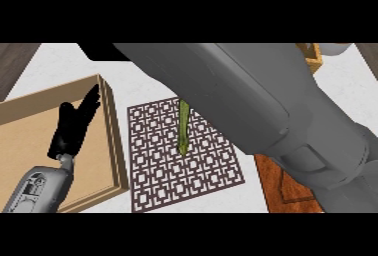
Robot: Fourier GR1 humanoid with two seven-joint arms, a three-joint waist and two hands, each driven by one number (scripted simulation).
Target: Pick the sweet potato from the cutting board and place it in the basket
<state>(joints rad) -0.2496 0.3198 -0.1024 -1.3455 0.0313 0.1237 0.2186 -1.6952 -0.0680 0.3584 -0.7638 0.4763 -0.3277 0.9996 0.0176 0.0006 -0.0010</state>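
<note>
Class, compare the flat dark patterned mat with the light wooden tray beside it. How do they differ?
The dark patterned mat is flat and rimless, with a lattice print; the light wooden tray has a raised rim and a plain tan floor. The mat carries a thin green vegetable; the tray shows none. Both are rectangular and lie on the counter.

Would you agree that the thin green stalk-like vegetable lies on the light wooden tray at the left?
Not quite. The head view shows the thin green stalk-like vegetable lying on the dark brown lattice-patterned mat, which sits just right of the light wooden tray. The tray is indeed at the left.
</note>
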